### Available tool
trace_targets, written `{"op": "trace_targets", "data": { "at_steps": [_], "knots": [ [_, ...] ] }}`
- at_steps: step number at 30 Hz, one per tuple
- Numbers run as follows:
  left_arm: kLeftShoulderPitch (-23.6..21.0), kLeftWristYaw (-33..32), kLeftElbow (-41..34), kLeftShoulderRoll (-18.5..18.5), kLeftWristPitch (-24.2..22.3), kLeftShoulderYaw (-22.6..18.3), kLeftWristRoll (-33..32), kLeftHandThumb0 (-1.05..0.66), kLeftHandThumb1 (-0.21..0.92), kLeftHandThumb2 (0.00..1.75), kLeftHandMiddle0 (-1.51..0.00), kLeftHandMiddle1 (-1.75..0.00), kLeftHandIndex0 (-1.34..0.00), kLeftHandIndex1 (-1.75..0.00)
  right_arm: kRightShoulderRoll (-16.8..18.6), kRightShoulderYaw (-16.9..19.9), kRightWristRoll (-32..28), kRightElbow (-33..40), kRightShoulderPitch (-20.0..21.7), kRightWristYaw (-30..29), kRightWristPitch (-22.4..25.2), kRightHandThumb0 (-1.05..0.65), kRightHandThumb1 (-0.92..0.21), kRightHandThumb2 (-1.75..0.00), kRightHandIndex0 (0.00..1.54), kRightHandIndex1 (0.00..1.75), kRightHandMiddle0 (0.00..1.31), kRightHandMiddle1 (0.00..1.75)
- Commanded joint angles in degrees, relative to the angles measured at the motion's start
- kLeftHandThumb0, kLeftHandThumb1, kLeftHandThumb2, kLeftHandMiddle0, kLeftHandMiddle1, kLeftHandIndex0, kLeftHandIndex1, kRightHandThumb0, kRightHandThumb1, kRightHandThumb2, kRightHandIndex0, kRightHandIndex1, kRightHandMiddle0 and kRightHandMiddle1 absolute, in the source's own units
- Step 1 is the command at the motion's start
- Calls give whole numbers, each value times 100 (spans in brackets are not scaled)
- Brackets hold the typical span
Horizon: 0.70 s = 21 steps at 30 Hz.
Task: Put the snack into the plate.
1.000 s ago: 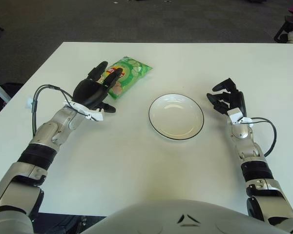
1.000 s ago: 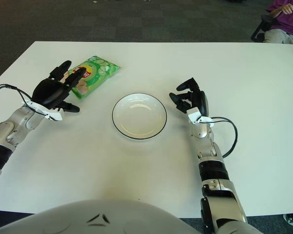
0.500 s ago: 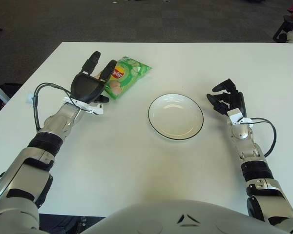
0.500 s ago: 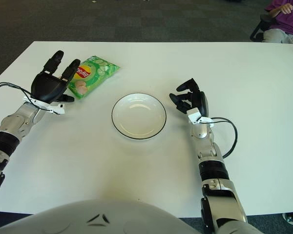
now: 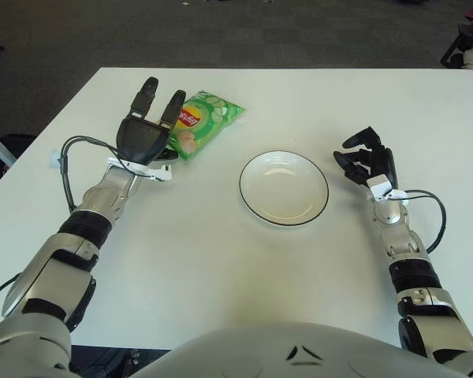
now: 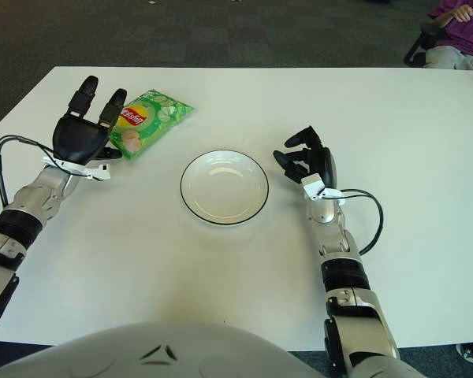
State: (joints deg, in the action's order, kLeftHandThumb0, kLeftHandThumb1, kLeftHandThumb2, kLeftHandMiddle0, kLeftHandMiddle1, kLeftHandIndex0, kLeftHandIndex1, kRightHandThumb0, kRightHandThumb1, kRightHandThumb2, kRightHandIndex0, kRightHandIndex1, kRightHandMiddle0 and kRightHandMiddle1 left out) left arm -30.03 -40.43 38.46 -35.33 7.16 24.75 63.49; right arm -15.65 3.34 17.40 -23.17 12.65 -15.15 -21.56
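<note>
A green snack bag [image 5: 203,120] lies flat on the white table [image 5: 221,260], far left of centre. An empty white plate with a dark rim [image 5: 284,188] sits mid-table. My left hand [image 5: 151,126] is just left of the bag, palm raised and fingers [image 5: 146,94] stretched upward, open, its right side close against the bag's near end. It holds nothing. My right hand [image 5: 364,161] rests to the right of the plate, fingers loosely curled, empty.
Dark carpet lies beyond the table's far edge. A seated person in purple [image 6: 461,24] and a chair are at the far right corner. Cables [image 5: 75,150] loop from both wrists.
My left hand has swung from lying over the bag's near end to upright, fingers now pointing up beside the bag. The bag, plate and right hand have not moved.
</note>
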Motion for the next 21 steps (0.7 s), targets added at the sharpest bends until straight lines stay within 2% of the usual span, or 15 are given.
{"op": "trace_targets", "data": {
  "at_steps": [1,21],
  "knots": [
    [-178,421,43,-132,-84,155,61,-71,86,1,0,0,-2,0,-66,8,21,-42,105,-38,-46,-35,-92,-39,97,47,33,159],
    [-612,463,698,-272,573,474,-125,-67,88,1,0,0,-3,-1,-101,12,0,-144,161,-21,-92,-35,-92,-39,97,47,33,159]
  ]
}}
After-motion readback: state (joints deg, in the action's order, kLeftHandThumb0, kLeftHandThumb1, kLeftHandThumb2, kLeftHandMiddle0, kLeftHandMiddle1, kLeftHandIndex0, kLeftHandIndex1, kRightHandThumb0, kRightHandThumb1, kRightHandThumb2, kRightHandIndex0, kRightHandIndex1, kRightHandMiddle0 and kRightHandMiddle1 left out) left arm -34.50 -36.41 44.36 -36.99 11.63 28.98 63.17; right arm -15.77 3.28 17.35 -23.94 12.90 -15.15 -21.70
